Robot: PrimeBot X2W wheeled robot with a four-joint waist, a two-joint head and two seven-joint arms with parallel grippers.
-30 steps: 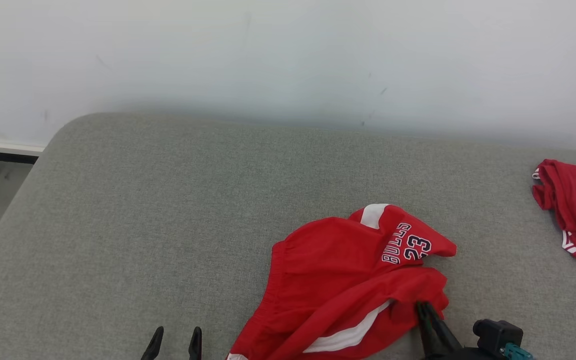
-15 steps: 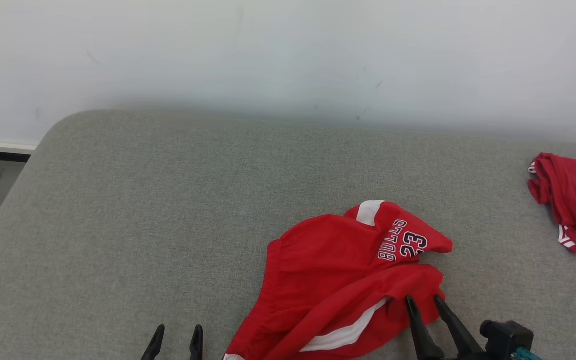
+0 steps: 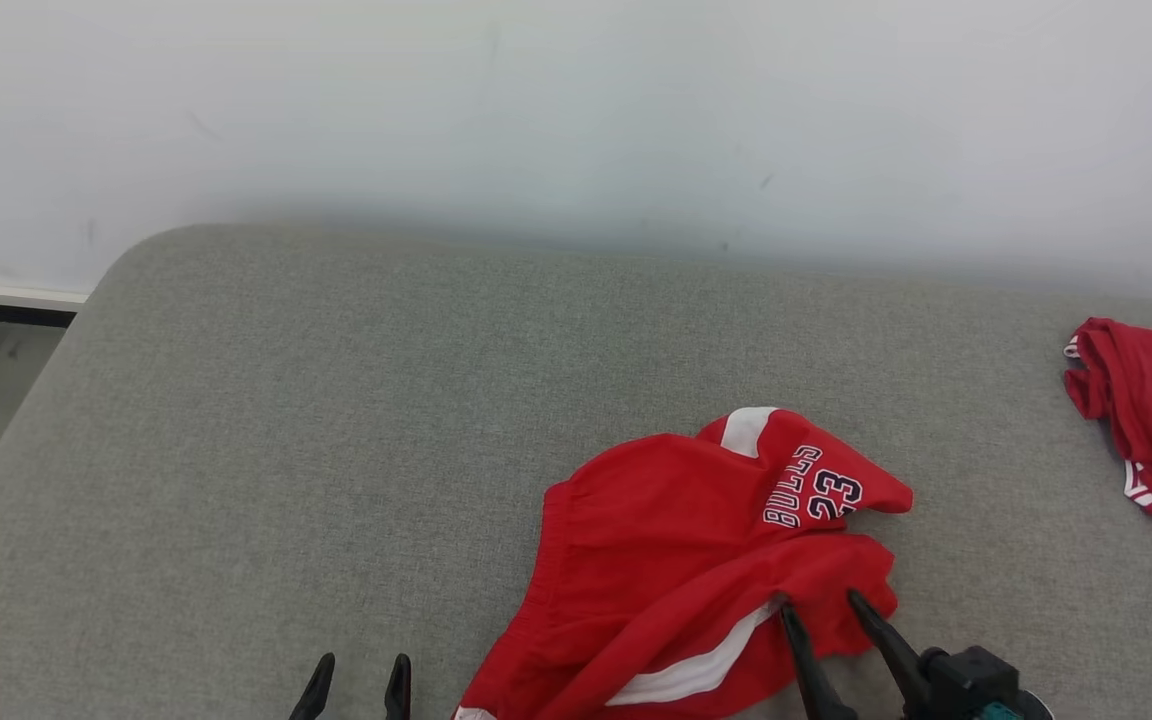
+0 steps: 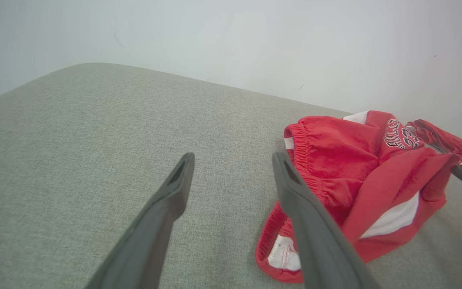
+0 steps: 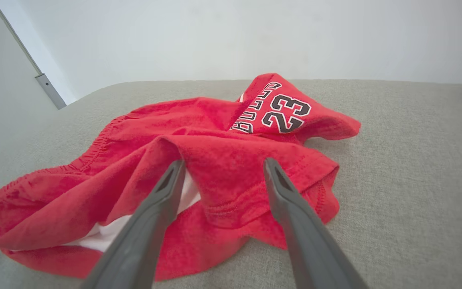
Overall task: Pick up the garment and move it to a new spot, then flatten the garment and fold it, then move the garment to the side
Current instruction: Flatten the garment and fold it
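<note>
Fingers of the left gripper [image 3: 359, 668] stand apart and empty over the woven grey cushion [image 3: 286, 420]. Just to its right lie the crumpled red shorts [image 3: 676, 540], thin, elastic-waisted and white-striped. Spread too, the right gripper [image 3: 818, 602] straddles a raised hem fold. This is likely the pick-up, which calls for closing on that ridge.
</note>
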